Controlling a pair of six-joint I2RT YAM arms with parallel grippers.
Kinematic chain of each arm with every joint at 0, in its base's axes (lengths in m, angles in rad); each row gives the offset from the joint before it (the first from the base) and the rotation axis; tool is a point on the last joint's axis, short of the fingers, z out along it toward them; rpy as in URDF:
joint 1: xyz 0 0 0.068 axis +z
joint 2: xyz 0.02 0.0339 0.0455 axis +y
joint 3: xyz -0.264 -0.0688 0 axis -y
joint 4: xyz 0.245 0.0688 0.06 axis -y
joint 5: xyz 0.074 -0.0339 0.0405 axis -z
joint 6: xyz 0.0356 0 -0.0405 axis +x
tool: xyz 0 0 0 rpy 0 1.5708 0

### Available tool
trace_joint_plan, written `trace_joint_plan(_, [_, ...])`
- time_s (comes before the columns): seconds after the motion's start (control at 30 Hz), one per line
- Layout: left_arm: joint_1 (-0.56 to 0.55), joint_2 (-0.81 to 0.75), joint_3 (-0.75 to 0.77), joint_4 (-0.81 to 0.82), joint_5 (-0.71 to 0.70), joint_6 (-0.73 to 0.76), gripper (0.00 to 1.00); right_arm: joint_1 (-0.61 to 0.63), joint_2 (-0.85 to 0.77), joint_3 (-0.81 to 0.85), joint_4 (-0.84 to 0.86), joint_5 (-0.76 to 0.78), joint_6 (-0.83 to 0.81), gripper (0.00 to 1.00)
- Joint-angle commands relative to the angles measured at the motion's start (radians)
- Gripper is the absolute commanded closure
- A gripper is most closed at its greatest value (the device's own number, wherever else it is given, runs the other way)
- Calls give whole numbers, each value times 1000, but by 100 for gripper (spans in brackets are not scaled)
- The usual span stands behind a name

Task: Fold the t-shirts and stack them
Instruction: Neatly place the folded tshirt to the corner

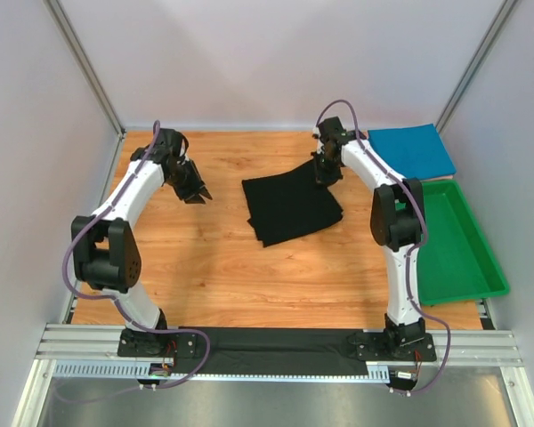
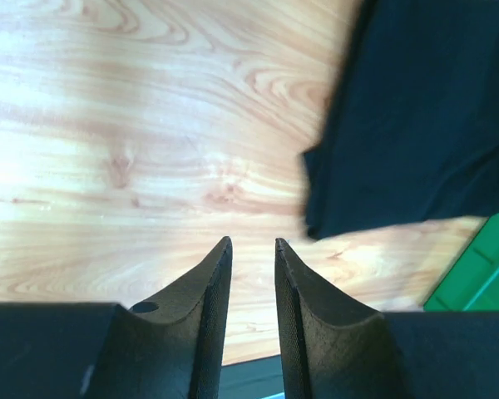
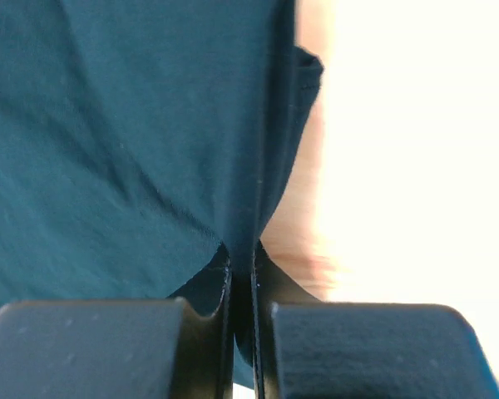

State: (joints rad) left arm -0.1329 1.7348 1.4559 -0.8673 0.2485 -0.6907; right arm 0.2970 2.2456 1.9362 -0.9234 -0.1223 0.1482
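A black t-shirt (image 1: 289,206) lies folded in the middle of the wooden table. My right gripper (image 1: 326,176) stands at its far right corner, shut on a pinched fold of the cloth. In the right wrist view that cloth (image 3: 133,125) fills the left side and runs down between the closed fingers of the right gripper (image 3: 243,249). My left gripper (image 1: 198,194) hovers left of the shirt, apart from it. In the left wrist view the left gripper (image 2: 253,243) is open with only bare wood between its fingers, and the black t-shirt (image 2: 424,116) lies at the upper right. A folded teal-blue t-shirt (image 1: 412,151) rests at the back right.
A green plastic tray (image 1: 458,249) sits along the right side of the table, just below the teal-blue t-shirt; its corner (image 2: 482,266) shows in the left wrist view. Grey walls close in the table on the left, back and right.
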Motion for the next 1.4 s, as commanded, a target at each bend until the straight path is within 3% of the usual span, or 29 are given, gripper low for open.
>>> trace_joint_plan(0.0, [-1, -41, -112, 11, 1, 45, 65, -30, 63, 197, -195, 303, -131, 100])
trace_joint_plan(0.2, [-13, -72, -200, 56, 69, 56, 65, -73, 115, 380, -239, 412, -243, 100])
trace_joint_plan(0.67, [-80, 3, -103, -62, 43, 92, 64, -170, 26, 478, -178, 561, -473, 100])
trace_joint_plan(0.97, [-140, 54, -52, -125, 11, 65, 64, -249, -47, 550, -206, 488, -550, 100])
trace_joint_plan(1.13, [-174, 52, 10, -228, -23, 54, 63, -363, -80, 637, -126, 451, -618, 100])
trace_joint_plan(1.23, [-185, 39, 50, -252, -22, 19, 62, -432, -18, 700, -23, 408, -627, 100])
trace_joint_plan(1.27, [-186, 49, 61, -262, -22, 1, 61, -444, 35, 711, 32, 414, -636, 96])
trace_joint_plan(1.37, [-188, 116, 142, -335, -31, -1, 61, -504, 135, 734, 119, 403, -616, 55])
